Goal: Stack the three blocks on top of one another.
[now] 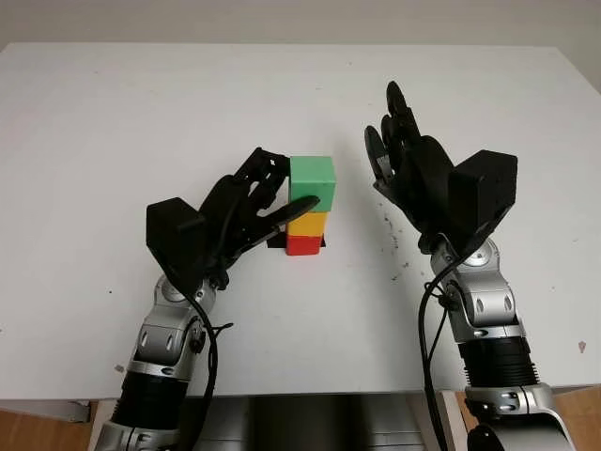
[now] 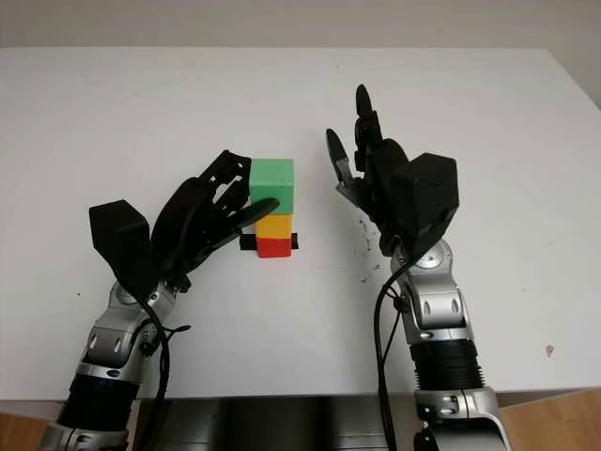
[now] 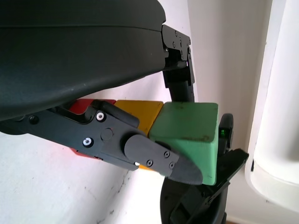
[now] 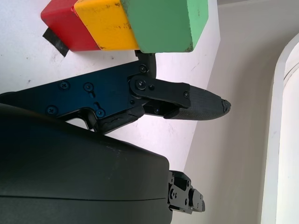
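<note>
Three blocks stand as one tower mid-table: red block (image 1: 302,245) at the bottom, yellow block (image 1: 307,224) on it, green block (image 1: 313,180) on top, square with the others. My left hand (image 1: 293,186) reaches in from the tower's left and is opening around the green block, thumb (image 3: 159,156) across its near face and fingers (image 3: 180,74) behind its far side. My right hand (image 1: 392,141) is held up open to the right of the tower, palm facing it, a clear gap away. From the right wrist, the green block (image 4: 163,23) lies beyond my fingers (image 4: 196,102).
A strip of black tape (image 1: 275,241) marks the white table (image 1: 141,113) under the red block. Small dark specks dot the surface near my right wrist. The table's front edge runs just below both forearms.
</note>
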`<action>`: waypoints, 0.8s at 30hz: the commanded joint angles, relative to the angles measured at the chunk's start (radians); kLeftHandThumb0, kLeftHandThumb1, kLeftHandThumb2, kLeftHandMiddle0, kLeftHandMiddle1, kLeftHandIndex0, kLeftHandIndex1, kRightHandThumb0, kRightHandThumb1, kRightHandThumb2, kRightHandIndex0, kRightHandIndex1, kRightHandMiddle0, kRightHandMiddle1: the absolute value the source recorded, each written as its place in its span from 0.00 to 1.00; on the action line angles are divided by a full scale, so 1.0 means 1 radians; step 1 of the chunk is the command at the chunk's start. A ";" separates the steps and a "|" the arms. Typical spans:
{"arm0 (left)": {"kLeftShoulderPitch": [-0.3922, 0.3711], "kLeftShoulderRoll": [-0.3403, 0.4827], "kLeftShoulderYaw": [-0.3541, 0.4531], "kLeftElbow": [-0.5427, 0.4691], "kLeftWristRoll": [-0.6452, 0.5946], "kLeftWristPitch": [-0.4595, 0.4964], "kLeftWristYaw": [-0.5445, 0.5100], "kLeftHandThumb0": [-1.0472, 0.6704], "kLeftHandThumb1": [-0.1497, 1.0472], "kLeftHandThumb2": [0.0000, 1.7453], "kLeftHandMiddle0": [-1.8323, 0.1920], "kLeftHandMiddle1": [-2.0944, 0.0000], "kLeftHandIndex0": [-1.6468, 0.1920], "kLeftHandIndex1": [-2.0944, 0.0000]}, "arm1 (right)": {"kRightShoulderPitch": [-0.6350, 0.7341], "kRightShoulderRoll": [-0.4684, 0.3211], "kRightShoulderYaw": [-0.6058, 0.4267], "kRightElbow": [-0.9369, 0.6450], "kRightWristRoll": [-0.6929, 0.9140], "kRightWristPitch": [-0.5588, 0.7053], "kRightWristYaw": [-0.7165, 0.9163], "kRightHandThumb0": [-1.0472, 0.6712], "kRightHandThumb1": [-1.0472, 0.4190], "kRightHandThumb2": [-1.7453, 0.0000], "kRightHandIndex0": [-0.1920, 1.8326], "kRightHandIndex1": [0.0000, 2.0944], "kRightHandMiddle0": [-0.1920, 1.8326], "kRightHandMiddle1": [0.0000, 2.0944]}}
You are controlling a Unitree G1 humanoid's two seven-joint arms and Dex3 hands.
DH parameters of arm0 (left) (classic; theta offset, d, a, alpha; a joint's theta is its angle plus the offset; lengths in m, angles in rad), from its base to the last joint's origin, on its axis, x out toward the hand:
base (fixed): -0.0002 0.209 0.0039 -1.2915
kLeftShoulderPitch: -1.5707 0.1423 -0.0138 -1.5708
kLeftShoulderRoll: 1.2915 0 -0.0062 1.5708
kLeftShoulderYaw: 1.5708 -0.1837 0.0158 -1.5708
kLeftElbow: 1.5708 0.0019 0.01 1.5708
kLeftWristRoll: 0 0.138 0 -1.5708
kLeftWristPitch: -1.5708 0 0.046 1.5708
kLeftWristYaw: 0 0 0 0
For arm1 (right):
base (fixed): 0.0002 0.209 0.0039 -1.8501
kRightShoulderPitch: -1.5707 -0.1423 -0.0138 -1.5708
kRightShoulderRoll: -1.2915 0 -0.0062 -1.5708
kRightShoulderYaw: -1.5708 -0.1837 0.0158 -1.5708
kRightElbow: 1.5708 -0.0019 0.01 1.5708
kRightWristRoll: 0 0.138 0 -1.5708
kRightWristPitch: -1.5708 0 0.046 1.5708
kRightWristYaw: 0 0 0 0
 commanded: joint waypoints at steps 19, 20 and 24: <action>0.022 0.037 -0.004 0.030 -0.020 -0.101 -0.124 0.18 0.96 0.03 1.00 1.00 0.95 0.94 | -0.001 -0.007 -0.008 -0.008 0.006 -0.009 0.005 0.23 0.00 0.67 0.00 0.00 0.00 0.00; 0.023 0.038 -0.004 0.032 -0.021 -0.106 -0.127 0.17 0.96 0.03 1.00 1.00 0.95 0.95 | -0.001 -0.008 -0.008 -0.006 0.005 -0.011 0.006 0.23 0.00 0.67 0.00 0.00 0.00 0.00; 0.041 0.040 0.001 0.010 -0.042 -0.121 -0.147 0.12 0.98 0.04 1.00 1.00 0.95 0.96 | -0.001 -0.006 -0.008 -0.010 0.003 -0.007 0.006 0.22 0.00 0.67 0.00 0.00 0.00 0.00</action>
